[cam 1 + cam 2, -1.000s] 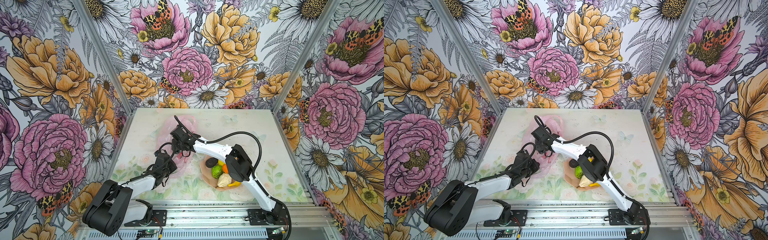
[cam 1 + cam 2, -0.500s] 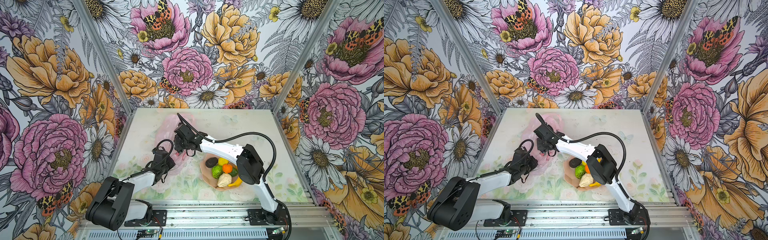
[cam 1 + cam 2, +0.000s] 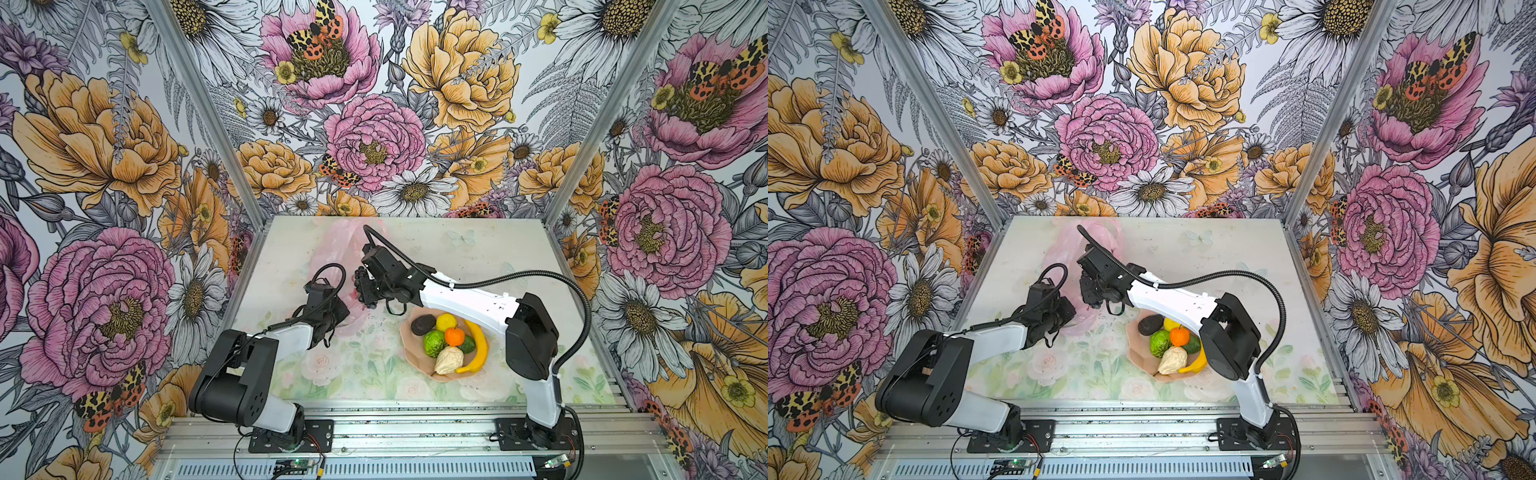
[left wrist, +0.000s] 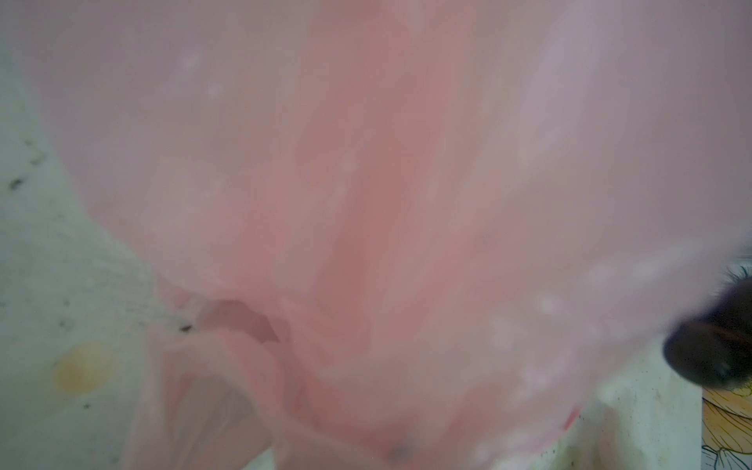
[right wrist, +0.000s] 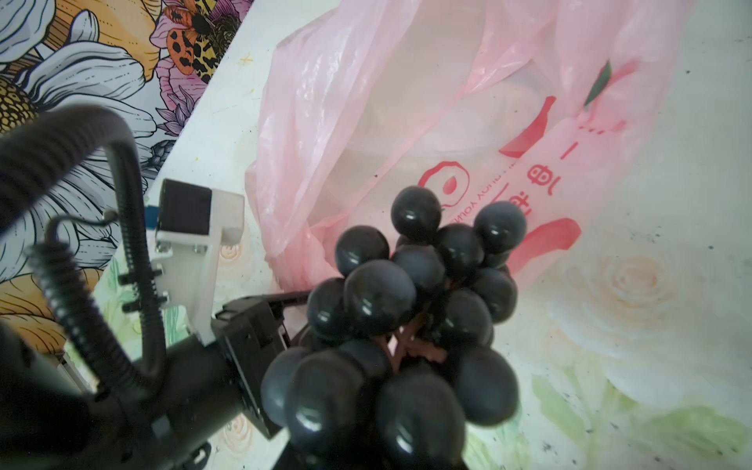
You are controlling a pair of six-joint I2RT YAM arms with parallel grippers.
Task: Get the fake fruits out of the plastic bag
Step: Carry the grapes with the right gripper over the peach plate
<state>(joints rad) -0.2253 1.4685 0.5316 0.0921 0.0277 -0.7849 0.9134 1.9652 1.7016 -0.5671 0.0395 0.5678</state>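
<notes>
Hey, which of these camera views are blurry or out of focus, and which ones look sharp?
Left wrist view: almost all blur, with the plastic bag very close to the lens. Right wrist view: the grape bunch goes soft nearest the lens, while the bag's red print is fairly sharp. Both top views: sharp and evenly lit.

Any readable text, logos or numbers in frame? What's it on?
"YOUNG" (likely): small red Latin line on the thin translucent pink plastic bag, seen reversed; the other letters are too blurred.
Unreadable: red CJK-like characters beside it.
No words: round red drop logo.
No other text visible.
</notes>
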